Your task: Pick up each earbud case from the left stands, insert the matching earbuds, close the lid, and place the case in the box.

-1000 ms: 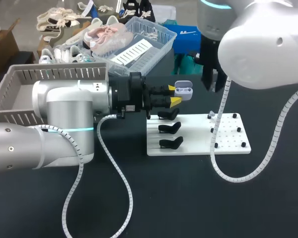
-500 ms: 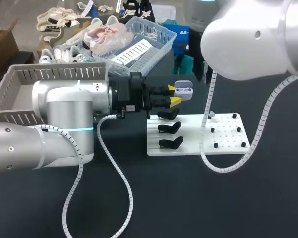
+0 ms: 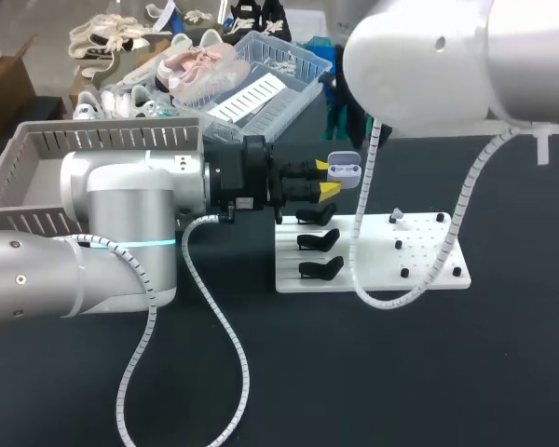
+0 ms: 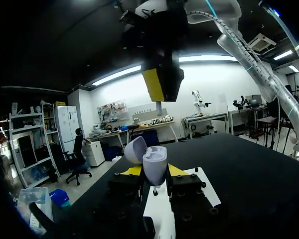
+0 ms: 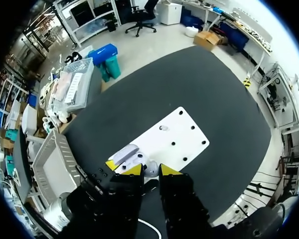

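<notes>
left gripper (image 3: 328,179): clamped on the open earbud case (image 3: 345,169), one yellow tip on each side, held over the far-left end of the white board (image 3: 429,270)
earbud case: lid flipped up. The left wrist view shows it upright between the tips, and the head view shows its open inside
right gripper (image 4: 162,84): the head view partly hides it behind the right arm (image 3: 429,56). The left wrist view has it hanging right above the case, and its own view looks straight down on the case. Can't tell if it's holding anything
black stands (image 3: 321,240): three in a row on the board's left side
earbud (image 3: 398,216): small white one on the board's right part, far edge
box (image 3: 37,149): grey slatted crate, far left
</notes>
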You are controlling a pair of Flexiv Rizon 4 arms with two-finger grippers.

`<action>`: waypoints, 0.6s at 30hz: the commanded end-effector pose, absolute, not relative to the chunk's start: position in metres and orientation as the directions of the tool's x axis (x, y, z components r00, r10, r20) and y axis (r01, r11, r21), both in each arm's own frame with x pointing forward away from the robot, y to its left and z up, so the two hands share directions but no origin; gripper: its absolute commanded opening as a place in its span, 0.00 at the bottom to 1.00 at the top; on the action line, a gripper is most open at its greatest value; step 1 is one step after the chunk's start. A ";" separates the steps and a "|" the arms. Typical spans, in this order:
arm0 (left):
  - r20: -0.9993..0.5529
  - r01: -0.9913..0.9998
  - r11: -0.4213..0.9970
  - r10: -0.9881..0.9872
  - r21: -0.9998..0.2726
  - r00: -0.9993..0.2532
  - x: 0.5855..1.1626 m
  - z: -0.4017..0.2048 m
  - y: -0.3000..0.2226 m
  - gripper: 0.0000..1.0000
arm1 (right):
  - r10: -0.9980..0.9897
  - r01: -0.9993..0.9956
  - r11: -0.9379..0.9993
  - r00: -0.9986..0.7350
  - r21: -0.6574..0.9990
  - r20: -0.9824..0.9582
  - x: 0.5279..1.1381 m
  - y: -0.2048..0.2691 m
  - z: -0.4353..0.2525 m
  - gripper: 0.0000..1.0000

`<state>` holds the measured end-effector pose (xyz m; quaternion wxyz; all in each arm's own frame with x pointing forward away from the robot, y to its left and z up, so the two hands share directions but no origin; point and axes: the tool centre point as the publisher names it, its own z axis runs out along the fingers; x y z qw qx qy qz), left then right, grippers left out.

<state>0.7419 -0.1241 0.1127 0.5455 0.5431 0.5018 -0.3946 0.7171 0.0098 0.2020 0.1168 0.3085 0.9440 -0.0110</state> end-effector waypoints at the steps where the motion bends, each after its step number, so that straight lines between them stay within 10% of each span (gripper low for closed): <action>1: -0.976 0.975 0.103 0.113 0.198 0.187 0.741 0.112 -0.124 0.00 | 0.574 0.585 0.810 -0.781 0.036 -0.246 0.721 0.016 0.199 0.00; 18: -0.976 0.975 0.103 0.113 0.198 0.187 0.741 0.112 -0.124 0.00 | 0.592 0.598 0.801 -0.779 0.038 -0.207 0.723 0.021 0.182 0.00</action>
